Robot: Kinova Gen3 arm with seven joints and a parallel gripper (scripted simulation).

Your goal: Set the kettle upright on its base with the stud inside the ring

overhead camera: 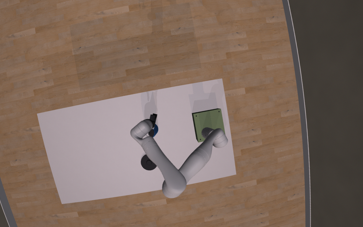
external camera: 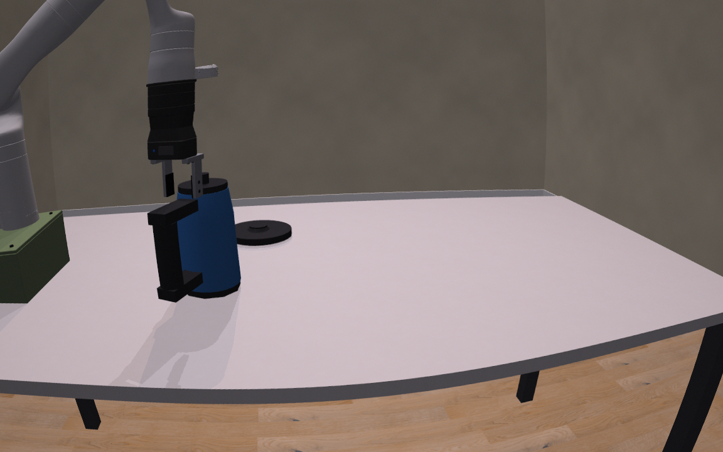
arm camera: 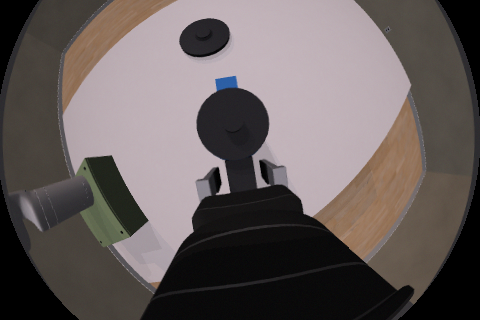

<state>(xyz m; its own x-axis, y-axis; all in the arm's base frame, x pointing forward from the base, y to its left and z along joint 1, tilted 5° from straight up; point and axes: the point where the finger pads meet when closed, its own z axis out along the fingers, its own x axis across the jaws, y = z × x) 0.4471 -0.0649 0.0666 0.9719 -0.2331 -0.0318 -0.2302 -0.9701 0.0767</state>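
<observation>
A blue kettle (external camera: 206,242) with a black lid and a black handle (external camera: 170,250) stands upright on the white table. The round black base (external camera: 263,231) with its central stud lies on the table just behind and to the right of the kettle, apart from it. My gripper (external camera: 182,182) points straight down, open, with its fingers on either side of the top bar of the handle, beside the lid. In the wrist view the handle bar sits between my fingers, the lid is ahead of them, and the base (arm camera: 204,38) lies further ahead. From above, the arm hides most of the kettle (overhead camera: 155,130).
The arm's green mounting block (external camera: 10,255) stands at the table's left end. The base also shows in the overhead view (overhead camera: 148,162), partly under the arm. The table's back edge runs just behind the base.
</observation>
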